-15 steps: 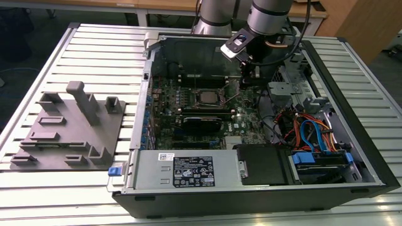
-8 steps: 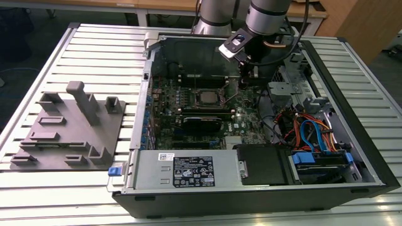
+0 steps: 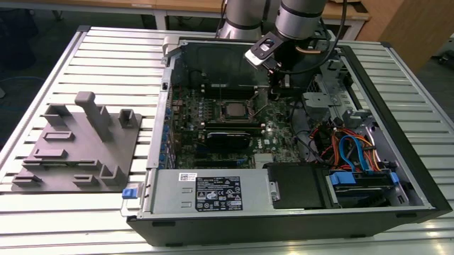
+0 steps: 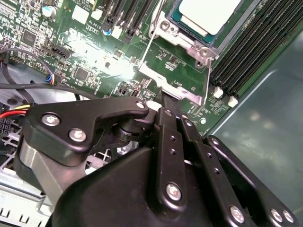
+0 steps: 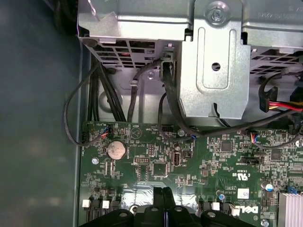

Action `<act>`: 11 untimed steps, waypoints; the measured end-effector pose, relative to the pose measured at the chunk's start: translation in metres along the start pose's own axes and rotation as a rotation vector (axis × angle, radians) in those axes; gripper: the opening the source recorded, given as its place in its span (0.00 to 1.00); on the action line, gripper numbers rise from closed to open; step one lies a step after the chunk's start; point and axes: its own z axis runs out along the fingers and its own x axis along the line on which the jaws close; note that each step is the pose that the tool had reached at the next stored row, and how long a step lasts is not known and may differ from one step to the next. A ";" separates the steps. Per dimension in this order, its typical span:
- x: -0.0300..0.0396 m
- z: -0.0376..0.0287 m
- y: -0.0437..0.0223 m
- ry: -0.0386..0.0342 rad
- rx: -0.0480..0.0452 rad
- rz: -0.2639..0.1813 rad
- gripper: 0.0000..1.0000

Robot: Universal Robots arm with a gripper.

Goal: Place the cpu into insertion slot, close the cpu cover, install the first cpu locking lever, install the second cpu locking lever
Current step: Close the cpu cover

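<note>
Ribbed aluminium tabletop (image 3: 106,58) under an open black computer case (image 3: 284,228) — inside, the flat silver-topped square chip (image 4: 208,12) sits in its metal-rimmed socket (image 4: 188,43); the black gripper (image 4: 166,98), fingers pressed together, hovers just beside it.

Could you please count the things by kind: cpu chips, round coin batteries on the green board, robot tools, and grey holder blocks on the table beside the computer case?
cpu: 1
coin battery: 1
tool: 1
grey holder block: 1
Total: 4
</note>
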 end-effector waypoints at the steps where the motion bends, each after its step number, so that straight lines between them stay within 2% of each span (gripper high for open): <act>1: 0.0000 0.0000 -0.0007 0.0000 0.0000 0.000 0.10; 11: 0.0002 0.0004 -0.0084 0.0000 0.0001 0.000 0.10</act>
